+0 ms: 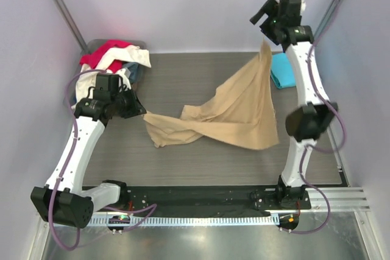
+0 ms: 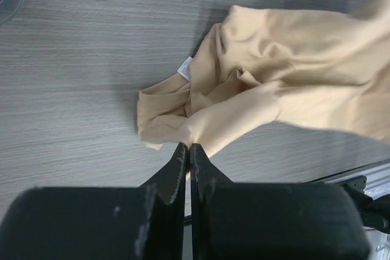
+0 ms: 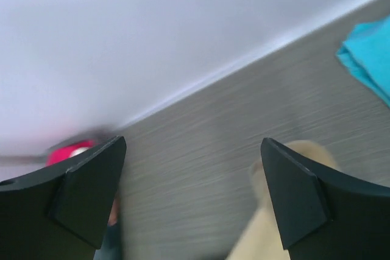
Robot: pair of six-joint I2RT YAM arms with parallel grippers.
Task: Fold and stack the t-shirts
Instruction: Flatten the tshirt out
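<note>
Top external view: nearest, the left end effector [image 1: 140, 109] is sitting right of the grey bin [image 1: 95, 44] and closer to the arms. Its jaws are pressing together on a corner of the tan t-shirt [image 1: 237, 114]. In the left wrist view its fingertips [image 2: 180, 162] are meeting the bunched edge, apparently pinching it. That grip is probably anchoring one corner so the cloth can be drawn flat for folding. The tan t-shirt is sprawling, twisted, over the table [image 1: 183, 68], well right of the bin, one corner rising to a peak. Farther on, a turquoise t-shirt [image 1: 281, 71] is lying far right of the bin, likely already folded. Beyond it, the right end effector [image 1: 261, 13] is hovering above that peak with jaws spread wide and nothing between them, so the peak is looking unsupported. A red t-shirt [image 1: 106, 52] and a white t-shirt [image 1: 133, 58] are waiting, heaped in the bin
</note>
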